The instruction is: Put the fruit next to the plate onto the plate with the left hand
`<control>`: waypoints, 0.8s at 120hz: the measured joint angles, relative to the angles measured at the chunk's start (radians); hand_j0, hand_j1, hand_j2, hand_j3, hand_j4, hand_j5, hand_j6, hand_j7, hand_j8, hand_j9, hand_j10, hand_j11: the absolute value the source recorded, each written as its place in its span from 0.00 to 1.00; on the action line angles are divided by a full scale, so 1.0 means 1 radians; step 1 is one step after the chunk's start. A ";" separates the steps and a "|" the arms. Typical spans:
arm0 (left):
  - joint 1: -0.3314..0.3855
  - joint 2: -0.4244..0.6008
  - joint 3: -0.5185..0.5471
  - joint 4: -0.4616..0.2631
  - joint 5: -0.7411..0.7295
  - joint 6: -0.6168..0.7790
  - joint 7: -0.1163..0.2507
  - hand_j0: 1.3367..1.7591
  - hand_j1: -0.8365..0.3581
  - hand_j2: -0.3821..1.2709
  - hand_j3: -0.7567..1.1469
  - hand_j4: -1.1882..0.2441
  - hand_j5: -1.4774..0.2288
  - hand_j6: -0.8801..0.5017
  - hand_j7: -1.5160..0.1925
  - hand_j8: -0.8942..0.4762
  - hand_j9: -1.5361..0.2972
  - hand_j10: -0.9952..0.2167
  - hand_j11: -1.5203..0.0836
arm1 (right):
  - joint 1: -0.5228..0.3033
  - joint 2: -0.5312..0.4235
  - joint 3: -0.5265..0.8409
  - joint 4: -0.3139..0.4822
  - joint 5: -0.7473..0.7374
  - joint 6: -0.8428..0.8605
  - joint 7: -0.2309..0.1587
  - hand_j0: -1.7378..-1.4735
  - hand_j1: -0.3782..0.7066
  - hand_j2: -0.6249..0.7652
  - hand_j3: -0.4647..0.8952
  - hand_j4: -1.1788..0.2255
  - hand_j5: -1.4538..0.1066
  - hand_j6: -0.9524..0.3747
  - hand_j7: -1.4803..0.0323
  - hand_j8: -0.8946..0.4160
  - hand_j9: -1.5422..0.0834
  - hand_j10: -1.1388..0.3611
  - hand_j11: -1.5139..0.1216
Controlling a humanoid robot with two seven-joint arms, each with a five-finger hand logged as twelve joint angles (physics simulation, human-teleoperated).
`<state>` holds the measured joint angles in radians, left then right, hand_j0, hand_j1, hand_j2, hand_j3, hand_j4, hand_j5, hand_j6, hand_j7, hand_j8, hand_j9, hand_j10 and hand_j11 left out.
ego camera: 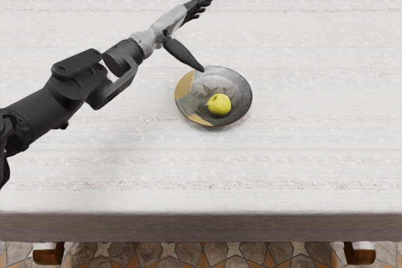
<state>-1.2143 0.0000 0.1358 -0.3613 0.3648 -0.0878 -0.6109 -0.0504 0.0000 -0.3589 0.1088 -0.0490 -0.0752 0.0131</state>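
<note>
Fruit (218,104), one, on one plate (237,83)

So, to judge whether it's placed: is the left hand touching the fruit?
Apart. The head view shows the fruit lying on the plate, with bare plate showing between it and the open left hand.

1. Left arm (44,108): matte black tubular casing, the part farthest left of the plate (182,89).
2. Elbow joint (85,73): dark grey blocky housing, flat cap, curved bracket.
3. Wrist (147,36), nearer the plate: pale grey segment.
4. Left hand (176,26): silver-grey palm; black tapered fingers (198,4) and thumb (185,54).
</note>
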 joint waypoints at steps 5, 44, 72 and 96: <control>0.016 0.000 -0.011 0.002 -0.007 0.001 0.000 0.76 0.92 0.26 0.40 0.77 0.80 0.59 0.83 0.60 0.78 0.75 0.88 | 0.000 0.000 0.000 0.000 0.000 0.000 0.000 0.30 0.03 0.45 0.34 0.84 0.93 0.72 0.98 0.68 0.95 0.76 0.93; 0.150 0.132 -0.046 0.016 -0.053 0.000 0.000 0.76 0.96 0.24 0.40 0.81 0.84 0.62 0.86 0.63 0.82 0.79 0.92 | 0.000 0.000 0.000 -0.001 0.000 0.000 0.000 0.30 0.03 0.45 0.34 0.84 0.93 0.72 0.98 0.68 0.95 0.76 0.93; 0.264 0.279 -0.084 0.050 -0.078 0.000 0.000 0.76 0.97 0.24 0.40 0.81 0.85 0.62 0.87 0.63 0.82 0.80 0.93 | 0.000 0.000 0.000 -0.001 0.000 0.000 0.000 0.30 0.03 0.45 0.34 0.84 0.93 0.72 0.98 0.68 0.95 0.76 0.93; 0.269 0.285 -0.090 0.076 -0.106 0.000 0.000 0.76 0.97 0.24 0.40 0.81 0.85 0.62 0.87 0.64 0.82 0.80 0.93 | 0.000 0.000 0.000 -0.001 0.000 0.000 0.000 0.30 0.03 0.45 0.34 0.84 0.93 0.72 0.98 0.68 0.95 0.76 0.93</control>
<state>-0.9449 0.2848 0.0458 -0.2856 0.2585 -0.0878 -0.6109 -0.0506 0.0000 -0.3589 0.1074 -0.0491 -0.0752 0.0131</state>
